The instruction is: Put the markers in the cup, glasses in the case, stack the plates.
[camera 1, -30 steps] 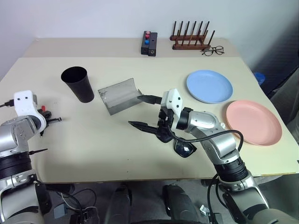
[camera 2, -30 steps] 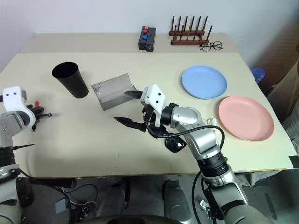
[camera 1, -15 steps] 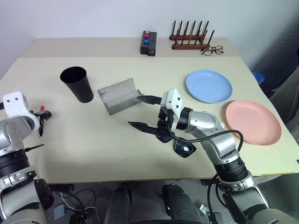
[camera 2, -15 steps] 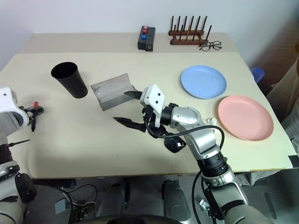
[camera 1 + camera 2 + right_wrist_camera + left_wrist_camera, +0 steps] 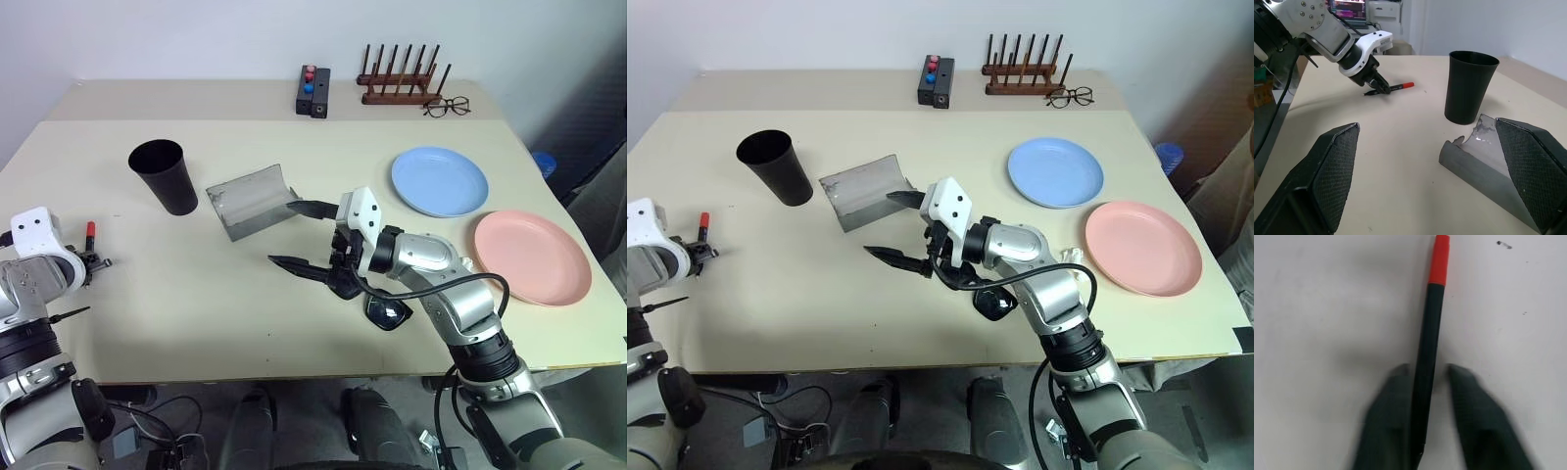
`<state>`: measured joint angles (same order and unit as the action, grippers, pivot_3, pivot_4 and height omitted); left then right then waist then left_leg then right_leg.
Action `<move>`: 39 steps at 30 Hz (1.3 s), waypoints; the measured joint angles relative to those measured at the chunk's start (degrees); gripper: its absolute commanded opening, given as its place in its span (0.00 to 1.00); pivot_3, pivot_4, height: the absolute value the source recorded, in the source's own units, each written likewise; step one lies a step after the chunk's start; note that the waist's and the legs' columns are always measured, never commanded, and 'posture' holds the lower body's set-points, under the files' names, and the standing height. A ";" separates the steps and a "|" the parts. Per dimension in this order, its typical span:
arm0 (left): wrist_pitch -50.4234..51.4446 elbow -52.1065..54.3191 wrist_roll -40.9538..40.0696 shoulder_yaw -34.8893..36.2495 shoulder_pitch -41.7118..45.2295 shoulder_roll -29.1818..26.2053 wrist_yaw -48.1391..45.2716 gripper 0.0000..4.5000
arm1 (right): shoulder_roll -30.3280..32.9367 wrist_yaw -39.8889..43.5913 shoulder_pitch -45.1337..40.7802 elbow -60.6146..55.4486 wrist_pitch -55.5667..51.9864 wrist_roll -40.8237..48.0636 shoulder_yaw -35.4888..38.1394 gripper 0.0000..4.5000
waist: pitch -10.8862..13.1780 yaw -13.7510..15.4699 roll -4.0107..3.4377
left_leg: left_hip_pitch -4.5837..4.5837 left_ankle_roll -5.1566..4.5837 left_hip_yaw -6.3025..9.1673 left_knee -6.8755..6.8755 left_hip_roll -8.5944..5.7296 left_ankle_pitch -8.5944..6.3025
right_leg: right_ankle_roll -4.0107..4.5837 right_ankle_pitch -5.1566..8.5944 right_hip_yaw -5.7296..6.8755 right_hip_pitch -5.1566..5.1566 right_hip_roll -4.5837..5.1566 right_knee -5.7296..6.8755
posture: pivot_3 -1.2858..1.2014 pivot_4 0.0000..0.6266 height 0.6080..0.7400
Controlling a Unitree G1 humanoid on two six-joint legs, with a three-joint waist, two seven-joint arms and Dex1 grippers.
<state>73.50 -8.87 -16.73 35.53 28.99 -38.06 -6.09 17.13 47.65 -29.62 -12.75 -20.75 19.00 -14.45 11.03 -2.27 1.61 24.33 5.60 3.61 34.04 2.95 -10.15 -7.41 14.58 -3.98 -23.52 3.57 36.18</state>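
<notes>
A black marker with a red cap [image 5: 90, 229] lies flat on the table at the far left. My left gripper [image 5: 1427, 369] is closing on its rear end, one finger on each side of the body, as the right wrist view also shows [image 5: 1382, 89]. The black cup [image 5: 162, 176] stands upright beyond it. The grey case [image 5: 250, 199] lies open next to the cup. My right gripper [image 5: 306, 237] hovers open and empty just in front of the case. The black sunglasses [image 5: 387, 313] lie under my right forearm. The blue plate [image 5: 439, 181] and pink plate [image 5: 532, 257] sit side by side at the right.
At the table's back stand a small black box with coloured buttons [image 5: 313, 90], a wooden peg rack [image 5: 402, 83] and thin clear spectacles [image 5: 446, 106]. The table's front edge runs close below both arms.
My left hand has sunk a little and drawn back toward the near-left edge, tilting further down onto the marker. The marker itself lies where it was. The right arm has kept still.
</notes>
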 measured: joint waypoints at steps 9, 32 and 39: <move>-38.24 4.67 5.01 -4.20 1.65 4.81 3.62 0.00 | -0.59 -1.05 -0.21 0.94 2.19 -1.44 0.06 1.00 | -0.02 0.66 0.08 | 0.09 0.05 0.00 0.00 0.00 0.02 | 0.06 -0.02 0.01 -0.02 0.01 -0.11 | 0.52 0.24 0.99; -73.76 -14.06 12.35 -19.63 14.36 14.68 5.49 0.00 | -6.77 -8.18 -4.27 3.97 5.78 -1.21 3.82 1.00 | -0.01 1.23 0.05 | 0.07 0.04 -0.01 -0.02 0.01 0.04 | -0.04 -0.07 0.00 -0.02 -0.04 -0.05 | 0.52 0.24 0.99; -75.17 -14.10 12.28 -19.64 10.91 16.41 5.22 0.00 | -6.60 -8.33 -3.91 3.83 4.90 -0.77 3.84 1.00 | -0.01 1.26 0.05 | 0.06 0.04 -0.01 -0.02 0.01 0.04 | -0.04 -0.07 0.00 -0.02 -0.05 -0.04 | 0.52 0.24 0.99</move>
<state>-1.68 -22.97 -4.45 15.89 39.90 -21.65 -0.87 10.53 39.32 -33.52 -8.93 -15.85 18.23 -10.62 11.02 -1.01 1.65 24.39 5.64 3.60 34.02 2.96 -10.11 -7.45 14.51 -3.97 -23.54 3.52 36.14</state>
